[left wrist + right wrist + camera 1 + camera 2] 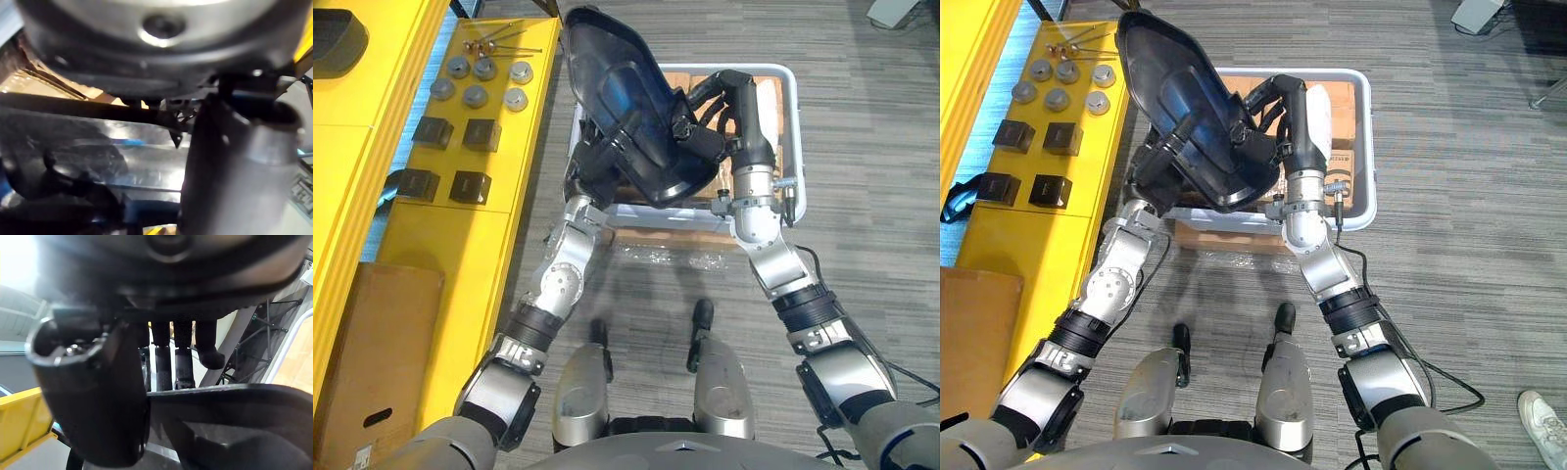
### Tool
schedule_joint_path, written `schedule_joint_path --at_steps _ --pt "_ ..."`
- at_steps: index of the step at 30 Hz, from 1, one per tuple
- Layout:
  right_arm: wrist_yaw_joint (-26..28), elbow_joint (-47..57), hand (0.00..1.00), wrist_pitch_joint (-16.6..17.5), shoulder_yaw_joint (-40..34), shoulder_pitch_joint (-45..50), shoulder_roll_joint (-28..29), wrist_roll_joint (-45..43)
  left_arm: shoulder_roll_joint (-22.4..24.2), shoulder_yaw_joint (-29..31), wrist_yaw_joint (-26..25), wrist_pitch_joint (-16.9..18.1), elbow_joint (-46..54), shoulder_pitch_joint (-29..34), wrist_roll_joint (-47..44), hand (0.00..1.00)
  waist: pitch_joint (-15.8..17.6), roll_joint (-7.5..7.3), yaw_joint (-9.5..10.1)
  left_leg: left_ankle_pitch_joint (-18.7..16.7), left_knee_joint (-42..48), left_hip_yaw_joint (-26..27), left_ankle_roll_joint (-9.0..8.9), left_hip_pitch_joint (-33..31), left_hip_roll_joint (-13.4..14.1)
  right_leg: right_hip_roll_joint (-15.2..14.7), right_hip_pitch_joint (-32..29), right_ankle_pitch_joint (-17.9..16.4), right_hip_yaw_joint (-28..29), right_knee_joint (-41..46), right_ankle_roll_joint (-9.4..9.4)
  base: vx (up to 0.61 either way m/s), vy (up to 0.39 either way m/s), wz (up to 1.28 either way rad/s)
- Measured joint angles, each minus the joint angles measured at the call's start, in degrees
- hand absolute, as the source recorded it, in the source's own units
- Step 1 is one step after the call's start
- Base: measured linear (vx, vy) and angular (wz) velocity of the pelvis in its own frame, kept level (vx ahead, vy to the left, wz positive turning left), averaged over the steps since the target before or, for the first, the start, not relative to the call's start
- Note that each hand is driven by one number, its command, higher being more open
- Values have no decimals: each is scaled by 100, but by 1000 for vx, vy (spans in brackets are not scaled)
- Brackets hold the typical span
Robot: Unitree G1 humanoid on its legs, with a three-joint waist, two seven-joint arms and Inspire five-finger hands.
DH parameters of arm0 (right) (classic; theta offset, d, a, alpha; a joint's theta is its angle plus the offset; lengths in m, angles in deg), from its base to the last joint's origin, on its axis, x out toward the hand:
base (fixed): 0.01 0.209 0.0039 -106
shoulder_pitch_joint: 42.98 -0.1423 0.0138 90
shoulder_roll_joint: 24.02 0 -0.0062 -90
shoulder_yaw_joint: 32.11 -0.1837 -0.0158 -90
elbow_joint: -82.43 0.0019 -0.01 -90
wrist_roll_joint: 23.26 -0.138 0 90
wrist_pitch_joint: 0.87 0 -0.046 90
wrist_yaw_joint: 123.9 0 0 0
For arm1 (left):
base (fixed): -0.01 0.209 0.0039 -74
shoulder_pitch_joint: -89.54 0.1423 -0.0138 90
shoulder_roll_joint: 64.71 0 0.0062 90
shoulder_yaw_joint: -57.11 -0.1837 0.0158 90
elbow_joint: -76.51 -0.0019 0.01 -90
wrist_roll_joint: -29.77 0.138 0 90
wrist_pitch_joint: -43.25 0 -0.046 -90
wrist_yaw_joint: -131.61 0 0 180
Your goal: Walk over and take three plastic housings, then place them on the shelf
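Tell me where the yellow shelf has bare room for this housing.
The housing could go on the bare yellow shelf top between the black blocks and the cardboard box. Farther along is crowded: blocks, grey round caps, bolts.

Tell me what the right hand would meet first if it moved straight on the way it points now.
The black housing itself: the right hand is curled over its edge. Past that, it points over the white bin toward the far rim, though depth is hard to judge.
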Motion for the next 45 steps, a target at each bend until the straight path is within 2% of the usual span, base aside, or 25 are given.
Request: schedule_joint_path --at_steps 1,2,10,12,14,21,25,26,30,34,38,41,45 --pt "0 0 0 18 5 2 10 -1 0 -1 36 -3 0 0 0 100 0 0 -1 0 -1 -1 1 0 0 0 0 0 -1 0 0 0 0 0" --pt "-21 0 0 58 0 0 51 -21 2 -6 120 -32 0 2 6 0 0 0 0 1 -4 -4 1 0 0 0 0 -1 -4 0 0 0 0 0" --pt "-347 1 0 136 129 -24 471 -338 37 -507 160 -20 26 48 39 0 -33 -64 23 9 -4 -14 7 5 -6 -2 0 -1 1 0 -3 0 0 0" --pt "-386 17 0 138 166 -25 474 -482 42 -509 139 -13 120 106 92 0 -34 -64 32 14 -6 -15 6 11 -8 -3 2 -1 4 1 -3 0 0 0" --pt "-386 294 0 311 441 -15 478 -570 15 -414 82 14 118 252 242 0 -34 -63 -47 25 -15 -11 2 24 -9 -3 1 -1 15 1 -3 0 0 0" --pt "-391 472 0 375 560 94 725 -961 62 -534 -161 382 127 332 604 0 -113 -78 -15 123 -135 -49 4 56 -39 -23 18 1 -8 -17 -5 0 -1 4" --pt "-174 804 0 512 537 857 729 -1140 80 -672 -390 367 562 965 946 0 -383 -95 -29 194 -369 -58 -4 142 -53 -32 50 0 -90 -99 -6 42 -7 3" --pt "-159 895 100 534 528 983 730 -1141 80 -685 -411 346 653 1058 998 0 -394 -99 -28 198 -398 -48 -6 176 -53 -32 64 -1 -87 -103 -7 60 1 -1" --pt "130 1237 100 816 441 1756 723 -1143 88 -619 -427 209 1065 1610 1592 0 -653 -105 -34 228 -558 -38 -7 301 -57 -24 175 -2 -130 -215 -7 36 2 0" --pt "468 1438 100 879 446 2498 706 -1140 94 -261 -423 109 1262 2033 2114 0 -1002 -107 -20 234 -730 -58 -12 486 -32 22 439 4 -237 -470 4 44 -12 6" --pt "815 1434 100 822 669 3115 658 -1150 111 -114 -387 92 2162 2050 3216 0 -1286 -117 109 235 -817 -69 -15 564 -35 39 580 58 -280 -662 51 42 -2 4" --pt "845 1626 100 746 687 3141 680 -1152 147 -135 -361 -1 2478 2049 3757 0 -1453 -129 106 218 -872 -58 -27 702 -37 54 768 96 -301 -808 76 56 5 0" --pt "1033 2645 100 591 185 3243 612 -1631 137 -134 -370 -53 2959 2055 4215 0 -1650 -235 117 183 -933 17 -24 856 -26 81 897 117 -251 -922 90 32 4 -8"
